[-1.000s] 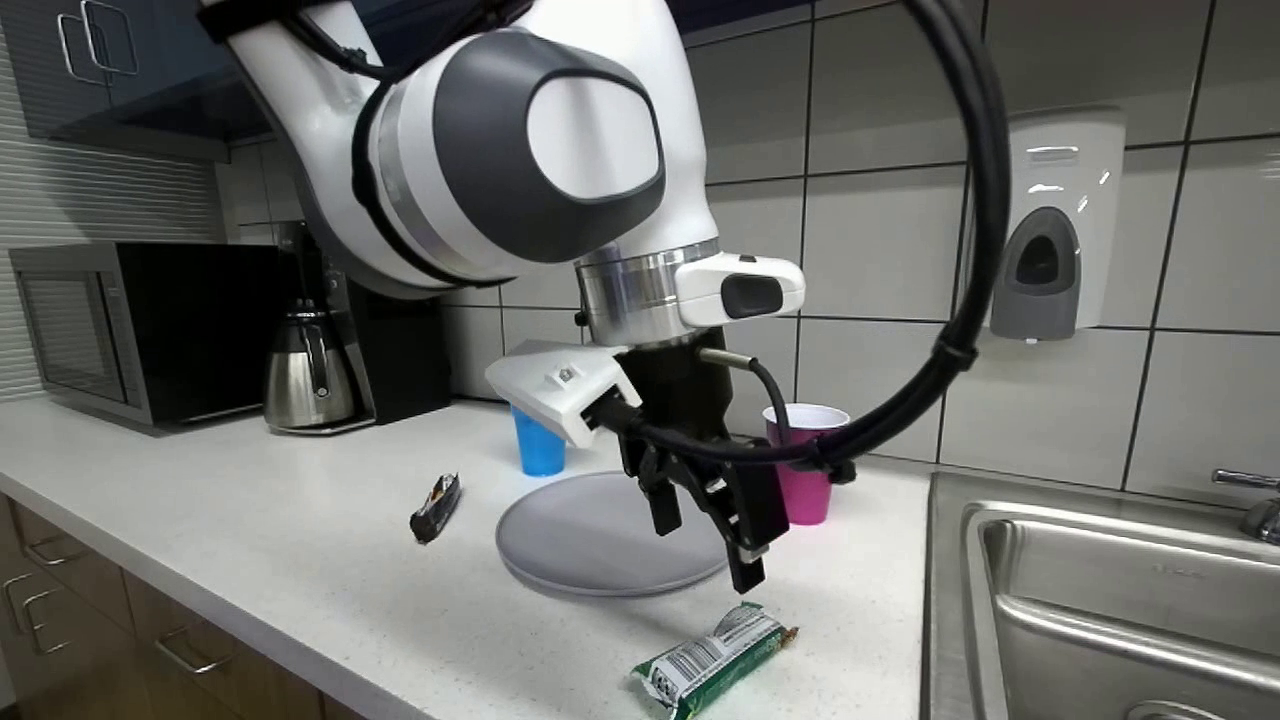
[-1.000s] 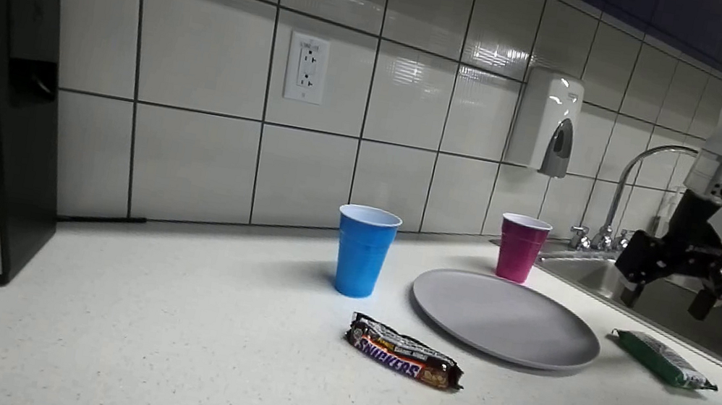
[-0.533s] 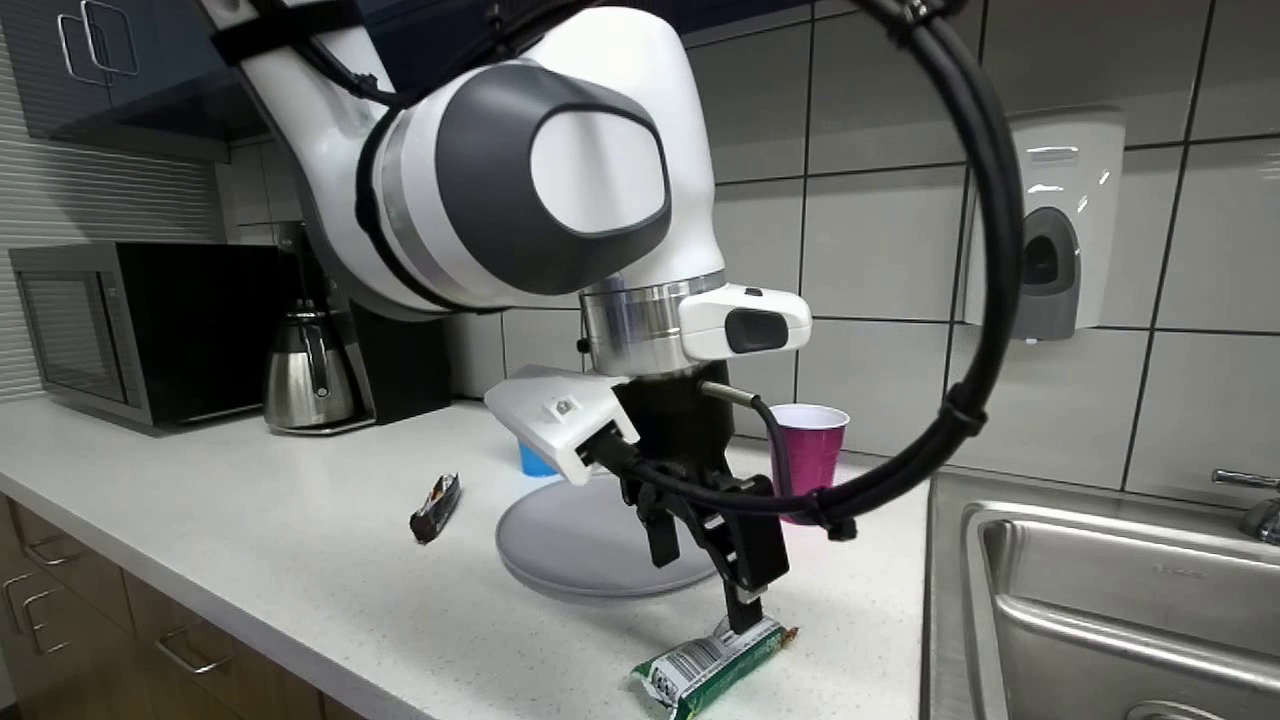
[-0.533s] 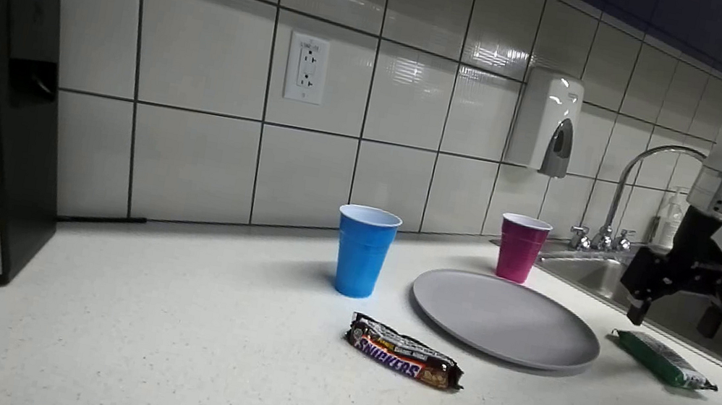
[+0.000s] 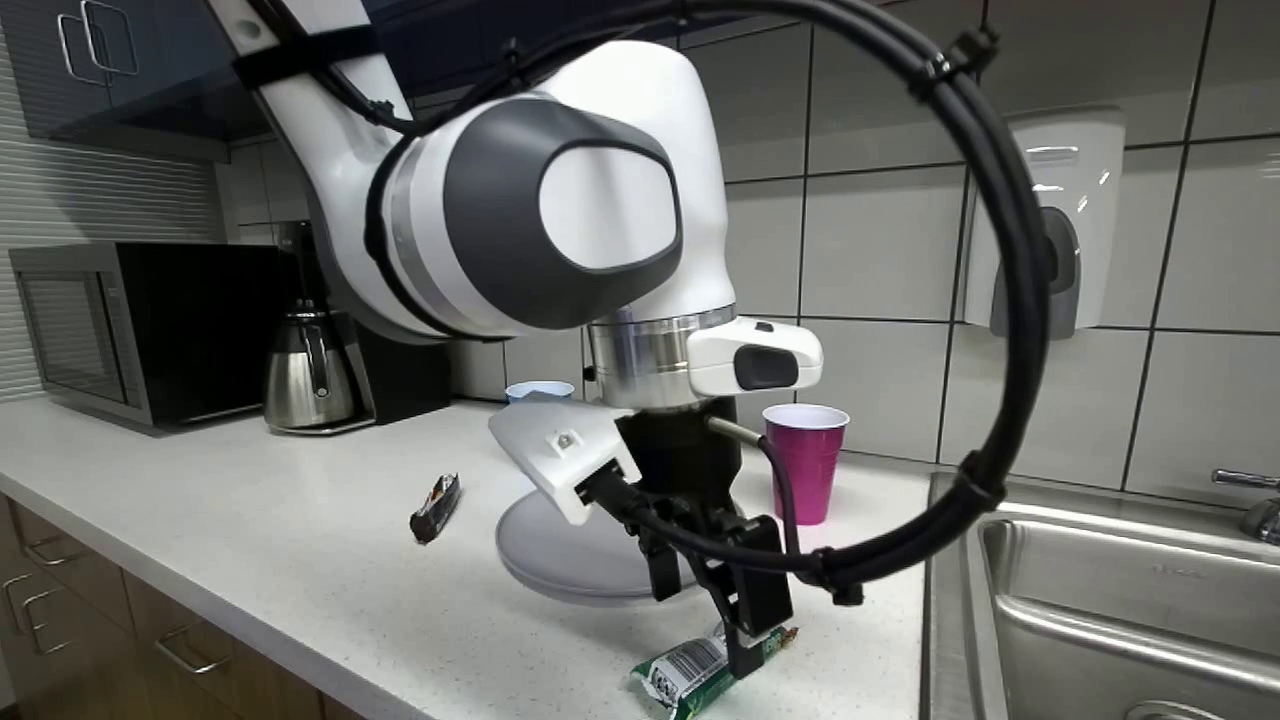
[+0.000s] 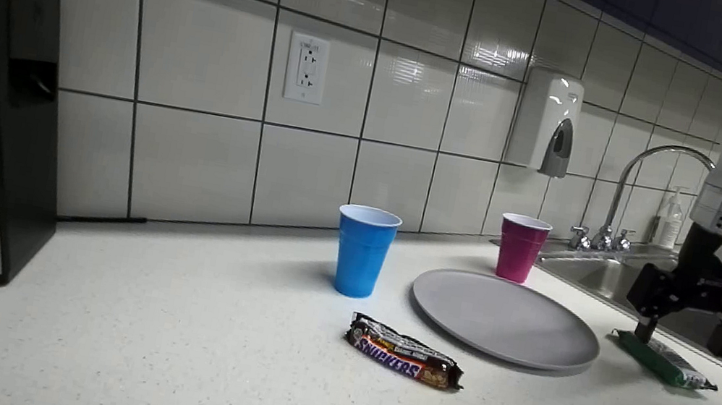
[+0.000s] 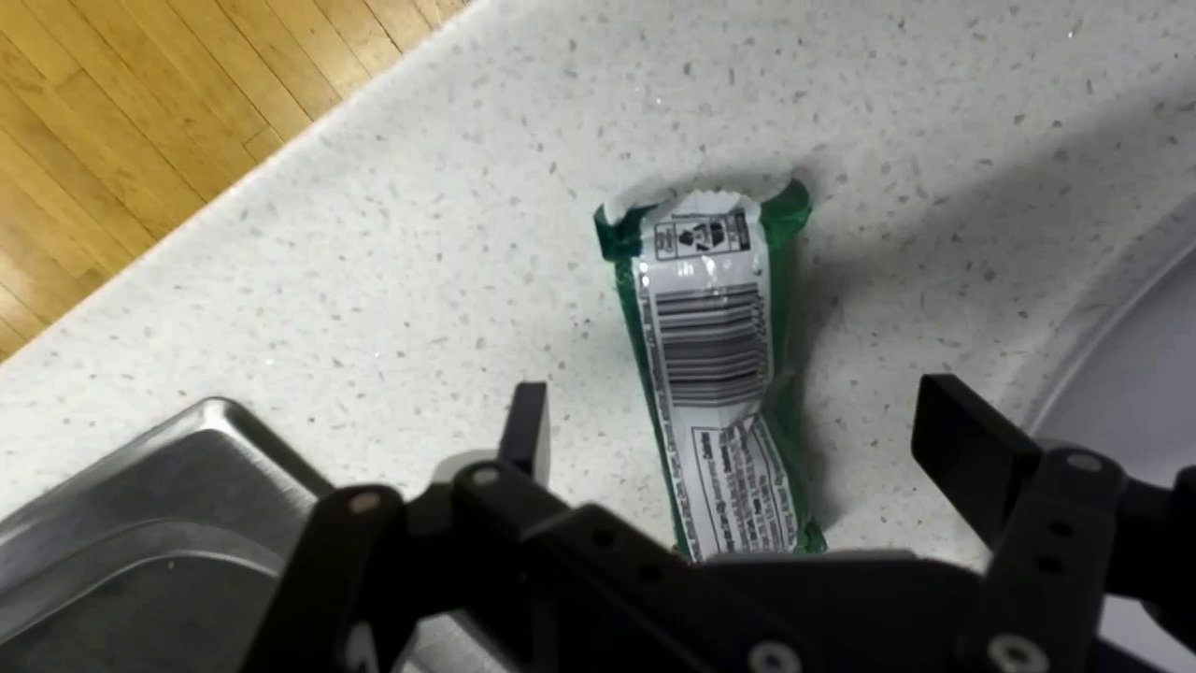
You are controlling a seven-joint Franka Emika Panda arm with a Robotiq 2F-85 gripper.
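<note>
Two fingers [image 7: 972, 458] wide; green-wrapped bar [image 7: 710, 346] between them in wrist view, touching neither, long axis near square to their closing line.

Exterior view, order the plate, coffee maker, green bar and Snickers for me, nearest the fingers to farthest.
1. Green bar: right by the fingers, ungripped.
2. Plate: left of the bar.
3. Snickers: leftward, past the plate.
4. Coffee maker: leftmost of the four.
</note>
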